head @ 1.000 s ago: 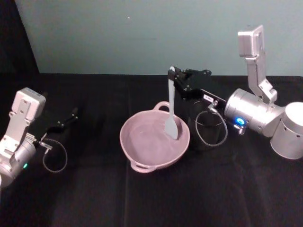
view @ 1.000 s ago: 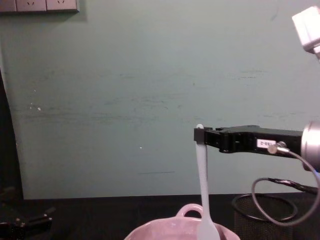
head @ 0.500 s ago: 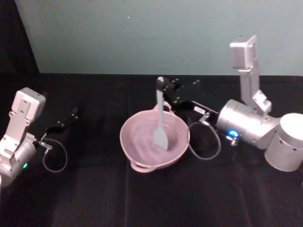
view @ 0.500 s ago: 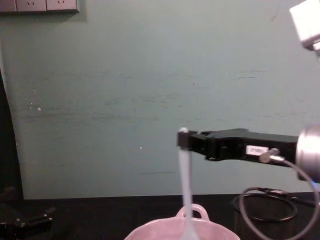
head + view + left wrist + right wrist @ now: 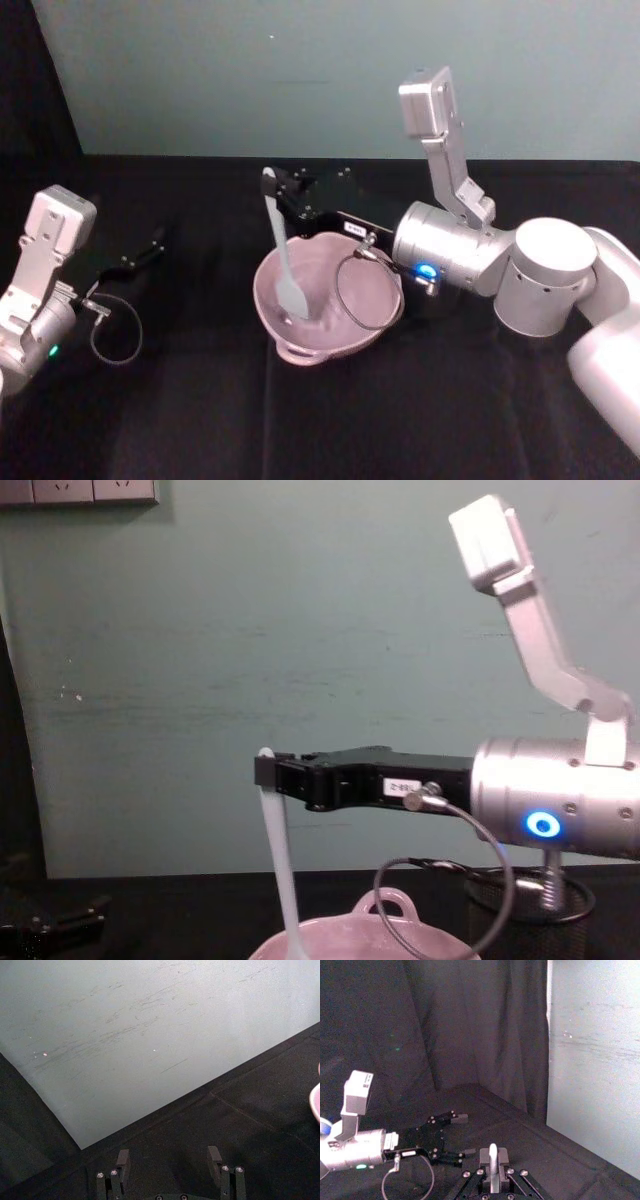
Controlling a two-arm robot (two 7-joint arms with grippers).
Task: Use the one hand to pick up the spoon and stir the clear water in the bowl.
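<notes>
My right gripper (image 5: 274,186) reaches over the pale pink bowl (image 5: 262,300) from the right and is shut on the top of the white spoon (image 5: 281,250). The spoon hangs nearly upright, its scoop down inside the bowl's left half, in the barely visible clear water (image 5: 328,290). From the chest, the gripper (image 5: 268,773) holds the spoon (image 5: 279,865) above the bowl's rim (image 5: 396,904). The handle tip (image 5: 492,1152) sticks up between the jaws of my right gripper (image 5: 492,1164). My left gripper (image 5: 150,245) is parked open at the far left.
A black wire-mesh cup (image 5: 520,925) stands right of the bowl, behind my right wrist. A black cable loop (image 5: 352,295) from the wrist hangs over the bowl's right side. Black cloth covers the table; a teal wall stands behind. Open left gripper (image 5: 168,1157) faces bare cloth.
My right arm has swept to the left, carrying the spoon from the bowl's right side across to its left side. The left arm has not moved.
</notes>
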